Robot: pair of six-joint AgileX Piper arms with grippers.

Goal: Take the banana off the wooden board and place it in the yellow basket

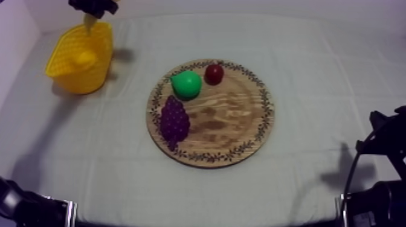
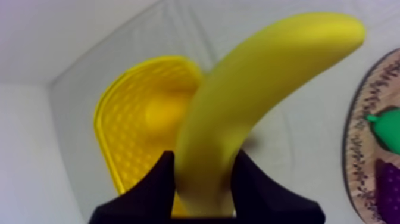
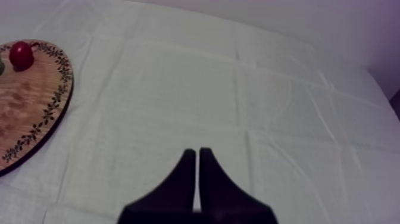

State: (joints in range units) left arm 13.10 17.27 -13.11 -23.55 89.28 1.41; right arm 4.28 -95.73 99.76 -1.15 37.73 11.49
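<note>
My left gripper (image 2: 202, 173) is shut on the yellow banana (image 2: 262, 95) and holds it above the yellow basket (image 2: 134, 119). From above, the left gripper (image 1: 92, 13) hangs over the far rim of the basket (image 1: 81, 57) at the table's far left, with the banana's tip (image 1: 89, 23) poking down from it. The round wooden board (image 1: 229, 124) lies mid-table with a green pear (image 1: 186, 84), a small red fruit (image 1: 214, 73) and purple grapes (image 1: 174, 119). My right gripper (image 3: 197, 161) is shut on nothing over bare cloth.
The right arm (image 1: 377, 175) rests low at the table's right edge. A white wall (image 1: 15, 42) stands close behind the basket at the left. The board's rim (image 3: 50, 113) and the red fruit (image 3: 21, 55) lie off to the side of the right gripper.
</note>
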